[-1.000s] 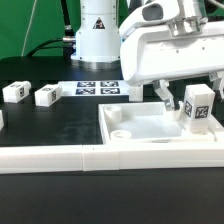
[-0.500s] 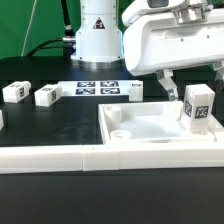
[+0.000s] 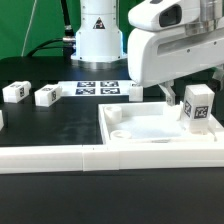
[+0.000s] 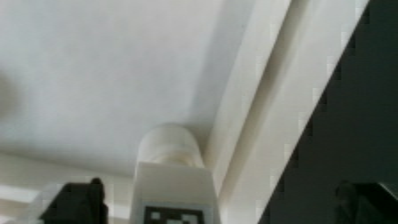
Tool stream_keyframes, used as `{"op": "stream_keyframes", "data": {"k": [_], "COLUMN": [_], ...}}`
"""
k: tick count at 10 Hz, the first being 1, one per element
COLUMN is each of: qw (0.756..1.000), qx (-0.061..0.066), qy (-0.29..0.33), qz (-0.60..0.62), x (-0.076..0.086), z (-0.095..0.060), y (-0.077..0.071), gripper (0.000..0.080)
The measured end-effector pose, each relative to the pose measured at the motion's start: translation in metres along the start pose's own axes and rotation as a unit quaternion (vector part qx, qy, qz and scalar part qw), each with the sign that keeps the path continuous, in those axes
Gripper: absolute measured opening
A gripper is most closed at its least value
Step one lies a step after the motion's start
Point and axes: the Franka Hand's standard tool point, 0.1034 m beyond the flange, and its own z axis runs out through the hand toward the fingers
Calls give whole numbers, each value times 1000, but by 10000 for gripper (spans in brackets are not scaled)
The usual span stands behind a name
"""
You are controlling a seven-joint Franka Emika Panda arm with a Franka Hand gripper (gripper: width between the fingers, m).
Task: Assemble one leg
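A large white square panel (image 3: 150, 128) lies on the black table at the exterior view's right. One leg (image 3: 197, 105), a small white block with a square tag, stands upright on the panel's near right corner. It also shows in the wrist view (image 4: 171, 165), with the panel (image 4: 107, 70) below it. My gripper (image 3: 190, 88) hangs just above this leg. Its jaws are wide apart and hold nothing. In the wrist view the gripper (image 4: 219, 205) has the leg's top between its dark fingertips (image 4: 75, 200), touching neither. Three more legs (image 3: 14, 92) (image 3: 46, 95) (image 3: 133, 90) lie loose on the table.
The marker board (image 3: 98, 88) lies at the back by the robot base (image 3: 98, 35). A long white border rail (image 3: 90, 157) runs along the table's front edge, close in front of the panel.
My gripper has risen a little and come back down toward the upright leg. The leg stays standing on the panel's corner. Nothing else has moved.
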Motion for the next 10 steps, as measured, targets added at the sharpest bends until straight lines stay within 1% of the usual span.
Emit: {"op": "stream_keyframes", "data": {"k": [1,4,5,6,7,8,10], "qw": [1000,1000,1000,999,999,999,999], "qx": [2,1,-2,-15,-26,-27,-26], "qy": [-2,2,8,22,25,23,23], "qz": [-1,2,16,22,11,7,7], "x": [4,5,8,14,16,15,15], "z": [0,0,-5,-8,-9,-11,-10], "y": [0,1,4,8,11,16,16], "gripper": [649,649,649,649,649,649,649]}}
